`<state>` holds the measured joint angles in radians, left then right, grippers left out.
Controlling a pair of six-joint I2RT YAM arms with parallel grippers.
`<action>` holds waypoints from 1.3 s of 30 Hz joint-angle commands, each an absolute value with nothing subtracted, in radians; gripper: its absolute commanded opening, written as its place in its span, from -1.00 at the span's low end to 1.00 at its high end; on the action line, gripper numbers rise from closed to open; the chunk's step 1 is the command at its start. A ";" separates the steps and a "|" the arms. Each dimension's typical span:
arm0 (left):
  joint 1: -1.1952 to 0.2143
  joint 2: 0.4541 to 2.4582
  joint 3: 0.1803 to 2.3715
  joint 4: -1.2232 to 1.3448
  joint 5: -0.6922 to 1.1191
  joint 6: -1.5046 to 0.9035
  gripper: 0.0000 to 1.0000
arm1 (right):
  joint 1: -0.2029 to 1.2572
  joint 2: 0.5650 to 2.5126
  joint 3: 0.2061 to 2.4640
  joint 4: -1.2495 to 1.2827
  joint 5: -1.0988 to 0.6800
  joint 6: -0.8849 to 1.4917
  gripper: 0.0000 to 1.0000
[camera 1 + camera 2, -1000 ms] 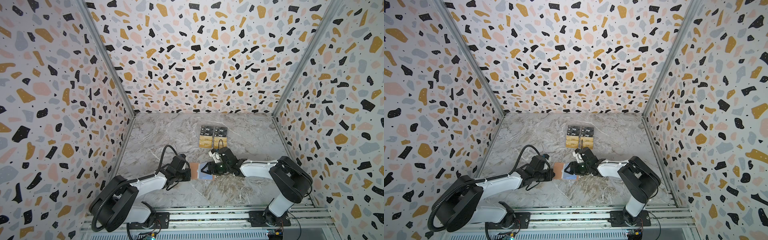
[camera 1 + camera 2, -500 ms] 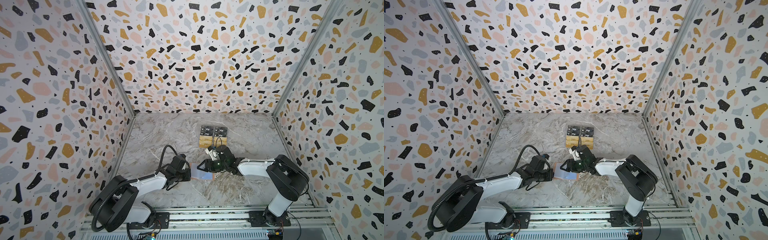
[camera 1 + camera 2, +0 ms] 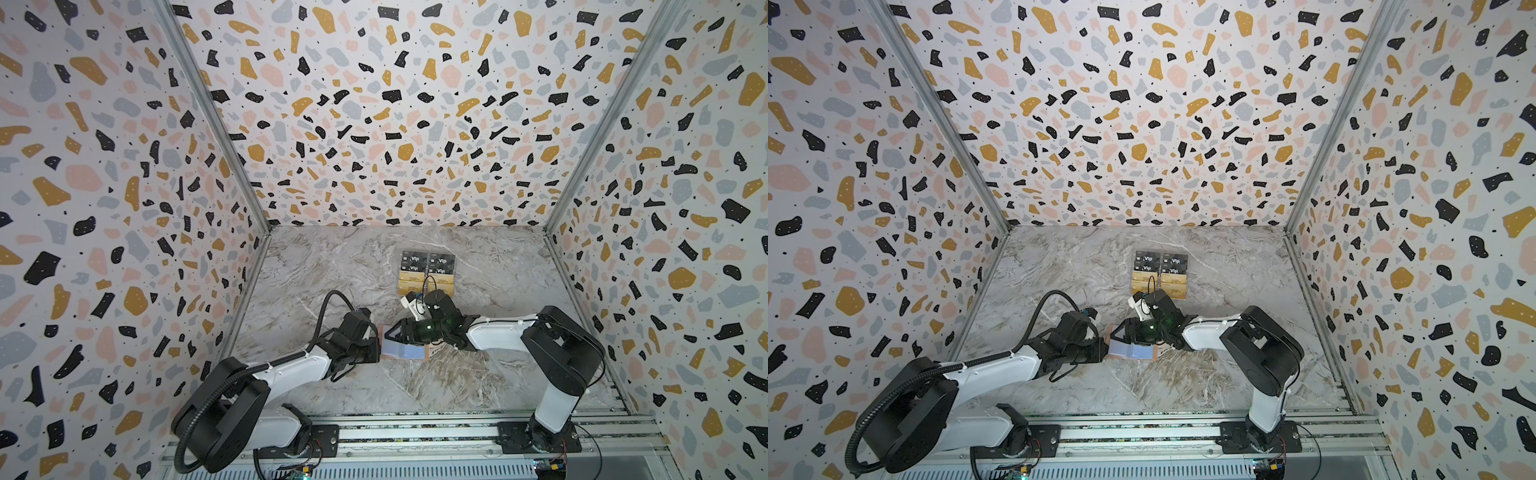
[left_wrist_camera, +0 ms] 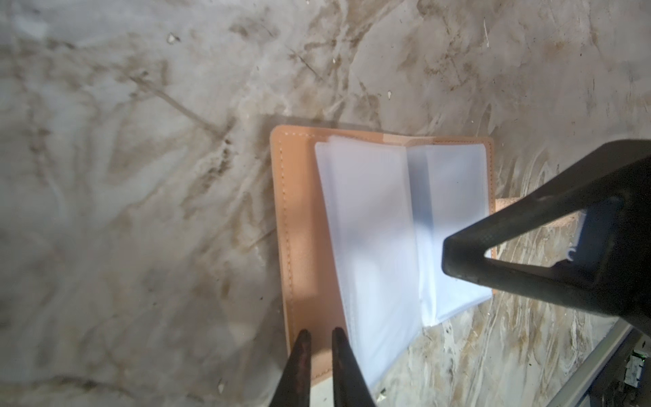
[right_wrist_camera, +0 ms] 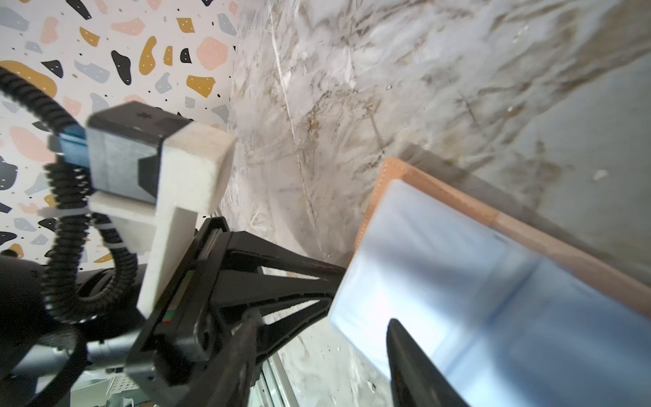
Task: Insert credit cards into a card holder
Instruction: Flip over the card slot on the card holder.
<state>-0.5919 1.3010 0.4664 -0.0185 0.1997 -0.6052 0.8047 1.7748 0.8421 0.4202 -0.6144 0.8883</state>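
Observation:
The card holder (image 3: 406, 354) (image 3: 1134, 353) lies open on the marble table, peach cover down and pale bluish sleeves (image 4: 373, 229) (image 5: 458, 267) fanned up. My left gripper (image 3: 376, 350) (image 4: 318, 336) sits low at its left edge, jaws a narrow gap apart over the cover's corner, nothing between them. My right gripper (image 3: 395, 334) (image 5: 322, 327) hovers open over the sleeves, one finger (image 4: 528, 246) above the right page. The gold credit cards (image 3: 426, 286) (image 3: 1158, 284) lie in a block behind the right gripper.
Black "Vip" cards (image 3: 428, 264) (image 3: 1160, 264) lie just behind the gold ones. Patterned walls close in the table (image 3: 332, 266) on three sides, and a metal rail (image 3: 415, 436) runs along the front edge. Both arms reach in from the front corners.
My right gripper has slid left, farther across over the card holder's sleeves. My left gripper's jaws have parted slightly; that arm stays where it was.

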 commanded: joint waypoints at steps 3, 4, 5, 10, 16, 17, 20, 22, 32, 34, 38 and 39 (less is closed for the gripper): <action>-0.544 1.252 0.523 -0.165 0.165 -0.521 -0.44 | 0.804 1.811 0.881 0.431 -0.628 0.884 0.19; -0.537 1.240 0.529 -0.187 0.157 -0.513 -0.41 | 0.802 1.820 0.885 0.430 -0.634 0.881 0.19; -0.530 1.221 0.531 -0.198 0.157 -0.513 -0.39 | 0.801 1.829 0.894 0.432 -0.639 0.880 0.19; -0.525 1.164 0.538 -0.209 0.155 -0.533 -0.37 | 0.797 1.837 0.945 0.413 -0.649 0.857 0.17; -0.525 1.170 0.528 -0.129 0.240 -0.580 -0.47 | 0.778 1.796 0.994 0.295 -0.626 0.770 0.12; -0.525 1.175 0.528 -0.112 0.254 -0.592 -0.49 | 0.771 1.784 0.997 0.271 -0.616 0.749 0.10; -0.526 1.186 0.541 -0.076 0.279 -0.609 -0.54 | 0.746 1.745 0.998 0.211 -0.578 0.682 0.10; -0.526 1.196 0.552 -0.057 0.283 -0.617 -0.55 | 0.723 1.735 1.013 0.165 -0.559 0.634 0.10; -0.529 1.260 0.613 -0.123 0.181 -0.590 -0.57 | 0.622 1.768 1.237 -0.131 -0.472 0.326 0.27; -0.529 1.270 0.643 -0.150 0.172 -0.575 -0.57 | 0.610 1.781 1.284 -0.183 -0.460 0.269 0.32; -0.529 1.270 0.649 -0.152 0.178 -0.557 -0.56 | 0.585 1.800 1.363 -0.249 -0.432 0.181 0.33; -0.529 1.275 0.653 -0.160 0.179 -0.548 -0.56 | 0.579 1.807 1.385 -0.268 -0.431 0.159 0.33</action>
<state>-0.5301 1.2713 0.6323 -0.1352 0.1944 -0.5831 0.5919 1.7908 1.3304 -0.1535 -0.4606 0.2779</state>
